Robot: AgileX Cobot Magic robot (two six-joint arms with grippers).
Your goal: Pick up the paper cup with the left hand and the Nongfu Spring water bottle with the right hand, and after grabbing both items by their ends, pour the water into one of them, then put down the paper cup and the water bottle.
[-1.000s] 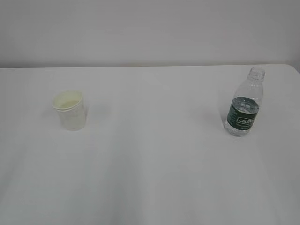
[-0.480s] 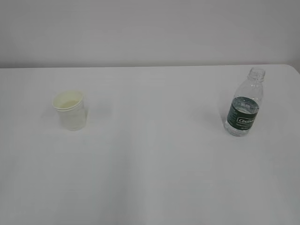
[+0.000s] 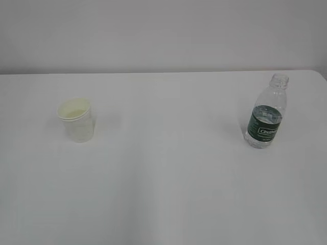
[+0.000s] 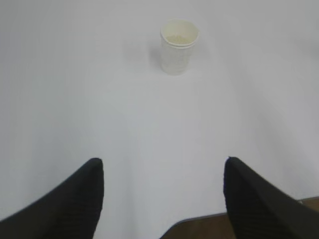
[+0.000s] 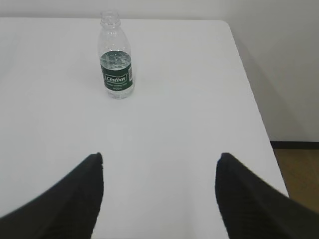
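Left hand: the black two-finger gripper (image 4: pixel 162 169) shows only in its wrist view, as two dark fingers (image 4: pixel 75 199) at the bottom corners; its jaws stand wide apart with nothing between them, above the near edge of the table.
Paper cup: a small white paper cup (image 3: pixel 76 120) with a rolled rim and pale cream-yellow inside stands upright on the left of the table, well apart from the left gripper and straight ahead of it, far up in the left wrist view (image 4: pixel 178 47).
Table: a plain white tabletop (image 3: pixel 163 173) runs from the near edge to a pale grey wall (image 3: pixel 163 30) at the far side.
Water bottle: a small clear ribbed plastic bottle (image 3: pixel 266 118) with a dark green label and white lettering stands upright on the right of the table, uncapped, taller than the cup and well apart from it.
Water: clear liquid (image 5: pixel 116 60) sits in the lower part of the bottle, its surface near the top of the label.
Right hand: the black gripper (image 5: pixel 159 167) has its jaws spread wide and empty, near the table's near edge, the bottle (image 5: pixel 116 59) far ahead and a little to its left.
Floor: a brown strip (image 5: pixel 296 169) shows past the table's right edge.
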